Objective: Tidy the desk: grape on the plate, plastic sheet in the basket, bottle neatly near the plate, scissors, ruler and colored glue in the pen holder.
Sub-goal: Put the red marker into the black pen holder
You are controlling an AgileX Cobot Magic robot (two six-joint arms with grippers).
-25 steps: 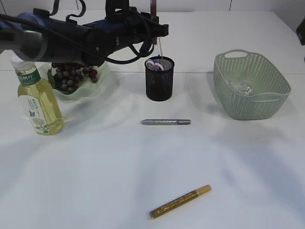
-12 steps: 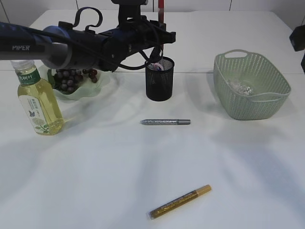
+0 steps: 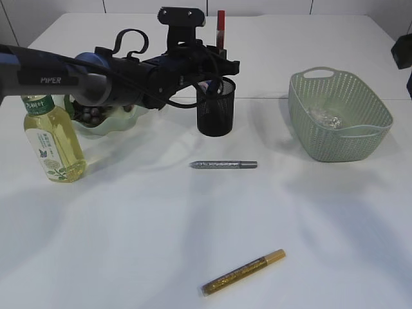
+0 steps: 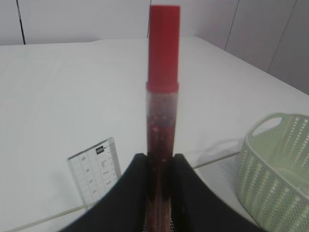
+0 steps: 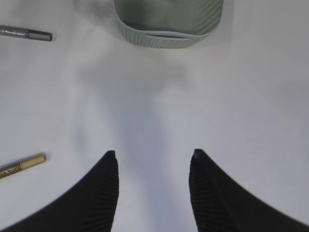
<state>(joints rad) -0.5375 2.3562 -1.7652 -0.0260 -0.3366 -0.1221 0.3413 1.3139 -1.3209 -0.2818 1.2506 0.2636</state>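
Observation:
My left gripper (image 3: 217,64) (image 4: 161,158) is shut on a red colored glue pen (image 3: 221,24) (image 4: 163,72), held upright with its lower end at the mouth of the black mesh pen holder (image 3: 215,112). A clear ruler (image 4: 95,170) sticks up just left of the jaws. The scissors do not show clearly behind the arm. A silver glue pen (image 3: 223,165) (image 5: 26,33) and a gold one (image 3: 243,272) (image 5: 21,165) lie on the table. Grapes (image 3: 89,116) sit on the green plate (image 3: 106,126), the bottle (image 3: 50,138) beside it. My right gripper (image 5: 153,154) hangs open over bare table.
The green basket (image 3: 370,138) (image 4: 280,169) (image 5: 166,38) stands at the right with the crumpled plastic sheet (image 3: 325,118) inside. My left arm stretches across the plate and the back left of the table.
My left arm has shifted right and down, bringing the red glue pen lower over the pen holder. The right gripper has not changed.

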